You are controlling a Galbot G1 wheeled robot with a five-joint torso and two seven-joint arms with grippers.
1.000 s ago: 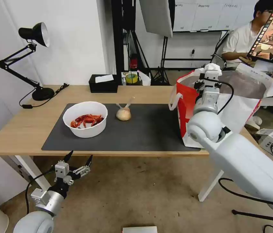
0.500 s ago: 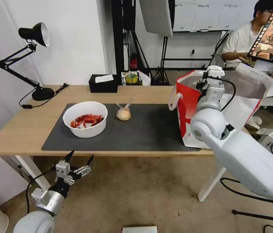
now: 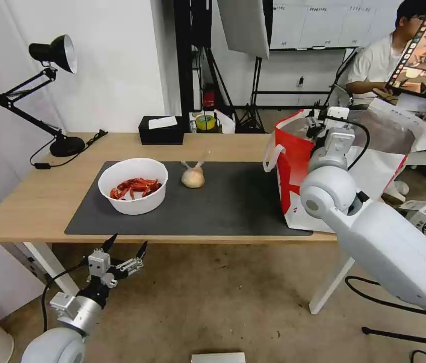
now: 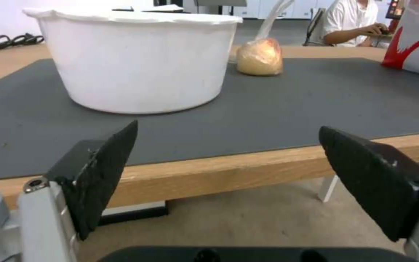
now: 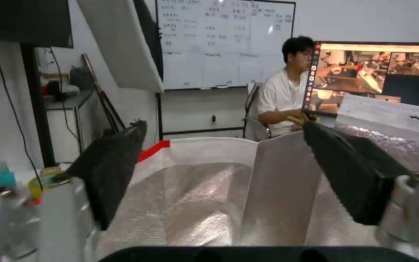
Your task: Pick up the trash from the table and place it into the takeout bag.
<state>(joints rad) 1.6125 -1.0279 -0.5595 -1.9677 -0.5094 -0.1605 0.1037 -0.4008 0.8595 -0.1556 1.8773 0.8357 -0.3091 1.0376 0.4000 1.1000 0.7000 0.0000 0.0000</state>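
Light-wood surface (image 3: 46, 196), white legs, with a dark grey mat (image 3: 223, 206) over its middle. Room: white wall, bare concrete floor, a lamp (image 3: 54, 50) at the surface's far left corner, a black tissue box (image 3: 161, 130) at the far edge, a whiteboard behind.

Task status, judged from the present layout:
- Left on the mat: the bowl (image 3: 132, 185) of red shells near the mat's left end, and the knotted bag (image 3: 193, 177) just beside it toward the centre.
- The takeout bag (image 3: 293, 166) stands at the surface's right end, mouth open, foil lining exposed. Its contents cannot be seen.
- No tray or tissue is visible on the surface; whether they are bagged cannot be told.

Right hand (image 5: 224, 171): over the takeout bag's mouth, fingers spread wide, holding nothing.

Left hand (image 3: 124, 247): below the surface's near edge, in front of the bowl, fingers wide apart, empty.

At least two items remain.
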